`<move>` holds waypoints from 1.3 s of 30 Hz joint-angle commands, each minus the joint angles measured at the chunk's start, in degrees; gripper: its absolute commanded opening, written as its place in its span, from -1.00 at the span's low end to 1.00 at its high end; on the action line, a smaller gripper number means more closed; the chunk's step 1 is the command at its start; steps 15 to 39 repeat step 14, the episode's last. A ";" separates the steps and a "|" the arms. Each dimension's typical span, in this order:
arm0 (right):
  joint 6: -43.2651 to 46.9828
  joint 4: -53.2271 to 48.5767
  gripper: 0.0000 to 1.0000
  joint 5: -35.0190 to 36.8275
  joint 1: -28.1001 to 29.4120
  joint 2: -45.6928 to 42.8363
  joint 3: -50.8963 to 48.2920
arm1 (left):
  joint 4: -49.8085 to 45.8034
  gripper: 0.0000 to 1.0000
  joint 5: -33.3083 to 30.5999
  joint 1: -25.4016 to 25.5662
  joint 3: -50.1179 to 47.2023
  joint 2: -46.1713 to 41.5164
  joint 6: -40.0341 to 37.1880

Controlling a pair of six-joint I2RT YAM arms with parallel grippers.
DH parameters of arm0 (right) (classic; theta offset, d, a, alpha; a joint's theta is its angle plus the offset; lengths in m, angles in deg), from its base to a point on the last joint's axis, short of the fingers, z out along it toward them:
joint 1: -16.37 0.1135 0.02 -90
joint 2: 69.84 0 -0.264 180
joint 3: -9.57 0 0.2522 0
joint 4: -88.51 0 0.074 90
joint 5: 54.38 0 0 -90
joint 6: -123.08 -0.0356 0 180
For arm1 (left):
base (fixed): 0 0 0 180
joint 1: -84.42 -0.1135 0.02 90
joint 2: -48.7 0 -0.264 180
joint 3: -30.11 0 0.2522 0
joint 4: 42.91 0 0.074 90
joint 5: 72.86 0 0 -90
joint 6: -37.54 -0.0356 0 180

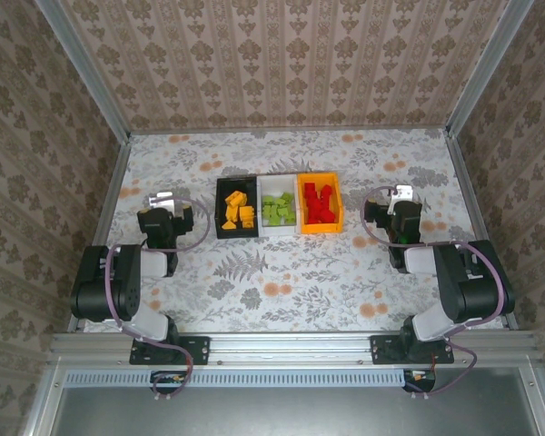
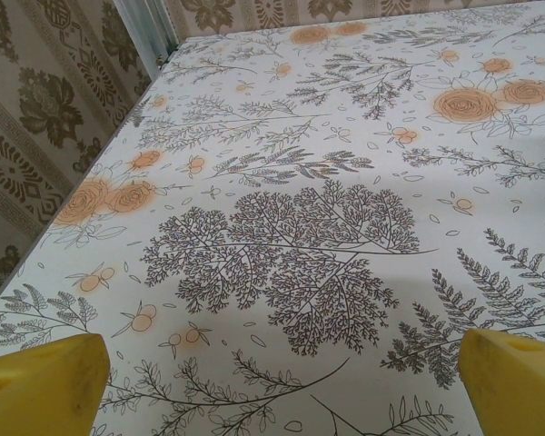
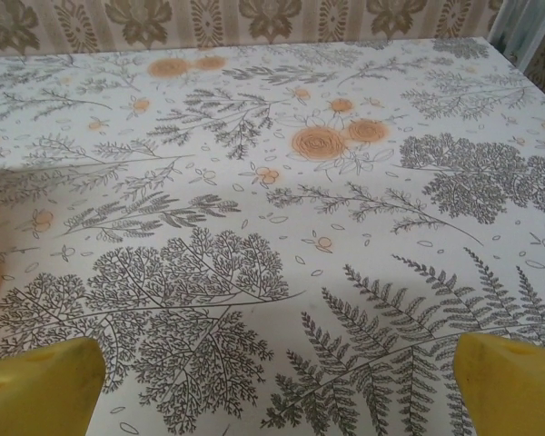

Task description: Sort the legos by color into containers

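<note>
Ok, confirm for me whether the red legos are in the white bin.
No, the red legos lie in the orange bin; the white bin holds green legos.

Item 1, containers: I counted three, namely one black bin (image 1: 221, 207), one white bin (image 1: 278, 230) and one orange bin (image 1: 320, 228). They stood in a single row toward the far edge of the table (image 1: 282, 291).

Item 2, legos, three colours:
- orange-yellow bricks (image 1: 238, 211): about six, in the black bin
- light green bricks (image 1: 277, 209): about six, in the white bin
- red bricks (image 1: 319, 202): about seven, in the orange bin

The heaps overlapped, so I could not fix exact tallies.

Item 3, grippers: two, my left gripper (image 1: 161, 198) and my right gripper (image 1: 401, 193).
</note>
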 commanded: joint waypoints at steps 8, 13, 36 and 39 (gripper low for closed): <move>0.26 2.77 1.00 -1.40 -0.28 0.21 -0.26 | 2.05 1.00 -0.53 0.40 0.82 0.19 0.78; 0.26 2.79 1.00 -1.40 -0.28 0.21 -0.31 | 2.06 1.00 -0.56 0.46 0.85 0.11 0.82; 0.29 2.78 1.00 -1.40 -0.26 0.20 -0.31 | 2.06 1.00 -0.52 0.44 0.83 0.14 0.85; 0.29 2.78 1.00 -1.40 -0.26 0.20 -0.31 | 2.06 1.00 -0.52 0.44 0.83 0.14 0.85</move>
